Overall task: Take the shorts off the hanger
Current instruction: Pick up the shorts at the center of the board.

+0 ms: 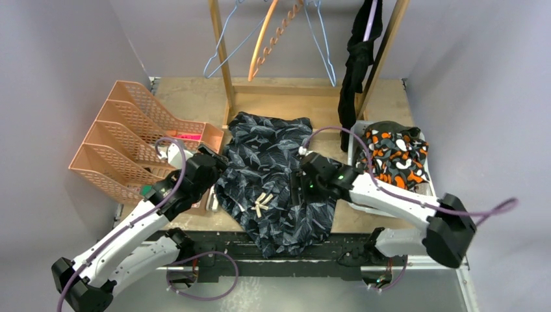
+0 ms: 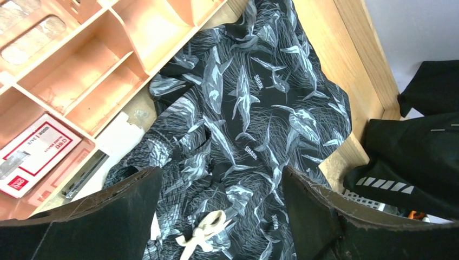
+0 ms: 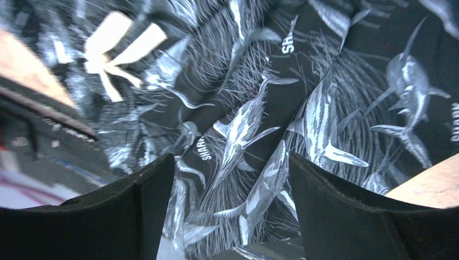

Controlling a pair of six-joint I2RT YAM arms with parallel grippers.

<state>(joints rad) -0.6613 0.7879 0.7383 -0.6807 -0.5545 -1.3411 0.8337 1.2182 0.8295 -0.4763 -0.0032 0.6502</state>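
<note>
1. far left: orange tray rack (image 1: 140, 140) sits on the table (image 1: 195, 97), not part of the job. left claw (image 2: 222, 179) is just beside the rack's right end, over the left edge of the shark-print shorts (image 1: 276, 175). its jaws are wide apart w/ nothing between them, only cloth below.
2. centre: the dark grey-blue shark-print shorts lie spread on the table, off any hanger, white drawstring (image 1: 262, 203) on top. near hem looks to hang over the near table edge. risk: a pad that catches cloth as an arm lifts could drag the whole pair over that edge.
3. right of centre: right claw (image 3: 231, 162) is low over the right side of the same pair, jaws wide, nothing gripped, fabric close under the fingers (image 3: 346, 211). risk is the same snag, and the drawstring is a loose loop that could hook.
4. back right: the wooden rack (image 1: 224, 58) carries several bare hangers. black shorts (image 1: 357, 58) hang from a pale purple hanger (image 1: 370, 23) beside the right post, not yet removed. risk: a straight downward tug w/o sliding them free could bring the hanger along or rock the rack.
5. far right: orange camo shorts (image 1: 393, 156) lie in a white basket (image 1: 354, 140), near the black pair's hem. risk: an arm reaching up could knock that pile, or its purple cable (image 1: 481, 211) could snag.
</note>
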